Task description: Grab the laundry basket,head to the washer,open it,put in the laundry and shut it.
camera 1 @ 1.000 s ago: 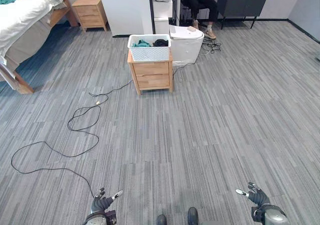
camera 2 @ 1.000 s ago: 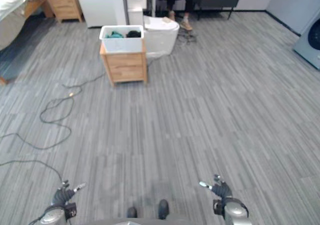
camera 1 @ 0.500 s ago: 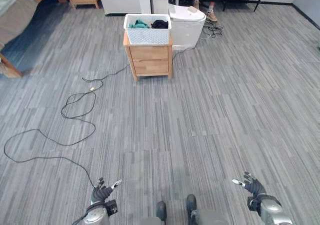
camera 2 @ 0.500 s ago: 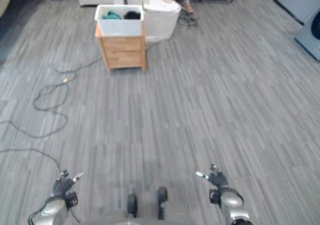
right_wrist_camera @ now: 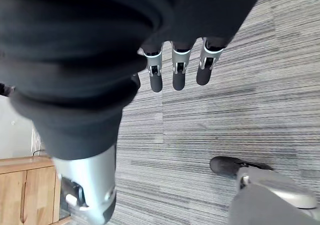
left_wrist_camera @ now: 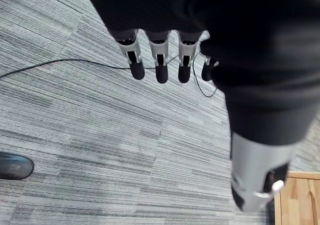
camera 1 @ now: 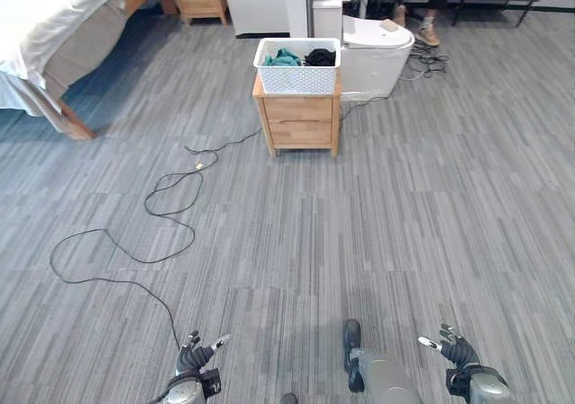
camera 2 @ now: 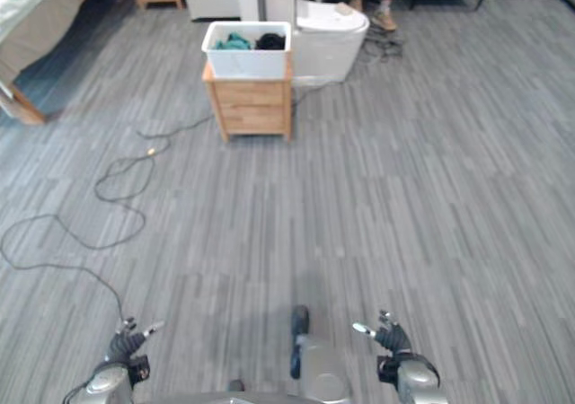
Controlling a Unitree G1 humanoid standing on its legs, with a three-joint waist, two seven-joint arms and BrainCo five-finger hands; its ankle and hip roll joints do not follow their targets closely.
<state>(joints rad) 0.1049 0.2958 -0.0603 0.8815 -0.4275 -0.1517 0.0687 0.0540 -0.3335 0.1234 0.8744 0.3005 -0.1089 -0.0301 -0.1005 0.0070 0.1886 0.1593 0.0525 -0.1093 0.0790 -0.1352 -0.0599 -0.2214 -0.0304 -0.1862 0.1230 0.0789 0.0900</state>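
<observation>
Walking forward; laundry basket [camera 1: 297, 63] unmoved on nightstand [camera 1: 298, 121], well ahead. Left robot hand [camera 1: 197, 361], right robot hand [camera 1: 455, 354] spread, empty.

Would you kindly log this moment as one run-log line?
stage: approach | laundry basket: on wooden nightstand, ungrasped | left hand: open, empty | right hand: open, empty

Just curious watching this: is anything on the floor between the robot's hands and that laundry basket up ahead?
A loose black cable. Otherwise open carpet lies between the left hand, the right hand and the laundry basket on the wooden nightstand.
</observation>
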